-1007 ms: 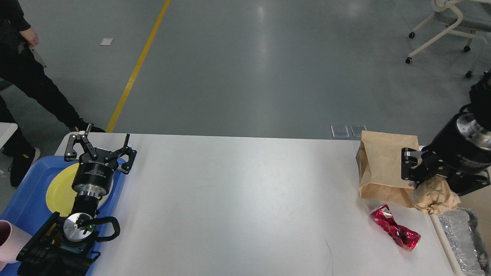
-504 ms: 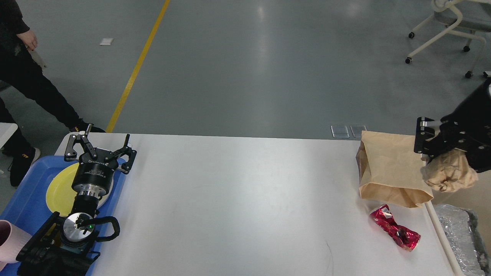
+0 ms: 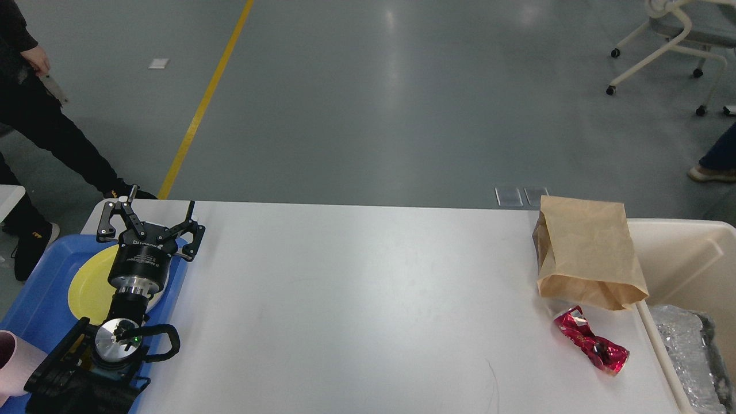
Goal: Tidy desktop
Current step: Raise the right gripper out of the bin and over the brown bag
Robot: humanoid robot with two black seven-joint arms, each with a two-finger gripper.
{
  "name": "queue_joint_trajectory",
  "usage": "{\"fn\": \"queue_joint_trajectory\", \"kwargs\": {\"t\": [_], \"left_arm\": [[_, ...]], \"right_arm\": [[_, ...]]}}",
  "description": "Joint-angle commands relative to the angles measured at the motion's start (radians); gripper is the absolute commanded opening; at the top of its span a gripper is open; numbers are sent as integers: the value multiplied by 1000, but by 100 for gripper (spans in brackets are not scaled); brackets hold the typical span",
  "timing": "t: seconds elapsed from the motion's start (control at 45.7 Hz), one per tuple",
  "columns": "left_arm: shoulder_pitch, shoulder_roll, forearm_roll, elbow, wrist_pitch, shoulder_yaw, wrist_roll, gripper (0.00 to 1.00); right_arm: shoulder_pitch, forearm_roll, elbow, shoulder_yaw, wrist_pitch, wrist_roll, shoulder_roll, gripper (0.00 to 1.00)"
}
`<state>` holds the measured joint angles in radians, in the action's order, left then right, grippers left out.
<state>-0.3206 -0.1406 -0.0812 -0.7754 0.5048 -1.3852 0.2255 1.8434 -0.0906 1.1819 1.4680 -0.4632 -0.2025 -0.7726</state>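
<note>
The desktop [image 3: 356,299] is a big white table right in front of me. Its far edge runs straight across, and past it is bare grey floor with a yellow line [image 3: 201,109]. The wide middle of the table has nothing on it, so there is lots of room there.

On the left side, a blue tray [image 3: 40,299] sits against the table's left edge. A yellow plate [image 3: 86,284] lies in the tray. My left gripper [image 3: 150,221] hangs over the tray's far right corner, by the table's edge. Its two fingers are spread wide and hold nothing. A bit of a pink cup [image 3: 14,359] shows at the bottom left.

On the right side, a brown paper bag [image 3: 583,253] lies near the far right corner. A crumpled red wrapper [image 3: 592,342] lies just in front of the bag, near the right edge. A cream bin [image 3: 684,253] stands right beside that edge, with shiny foil [image 3: 687,351] inside it.

A second ago my right arm was over the bag and bin, and my right gripper was holding a crumpled brown paper ball. Now that arm and the ball are both out of sight. My left arm, the bag and the wrapper have not moved.
</note>
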Motion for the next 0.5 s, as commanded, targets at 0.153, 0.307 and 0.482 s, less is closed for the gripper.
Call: {"fn": "queue_joint_trajectory", "kwargs": {"t": [0.153,0.307,0.482], "left_arm": [[0,1,0,-1,0,0,0,96],[0,1,0,1,0,0,0,96],[0,-1,0,-1,0,0,0,96]], "right_arm": [[-622,0,-410,-354,176,6,35,0],[-970,0,-758,-509,207,8,194,0],[-1234,-12,-1096,-574,232,9,377,0]]}}
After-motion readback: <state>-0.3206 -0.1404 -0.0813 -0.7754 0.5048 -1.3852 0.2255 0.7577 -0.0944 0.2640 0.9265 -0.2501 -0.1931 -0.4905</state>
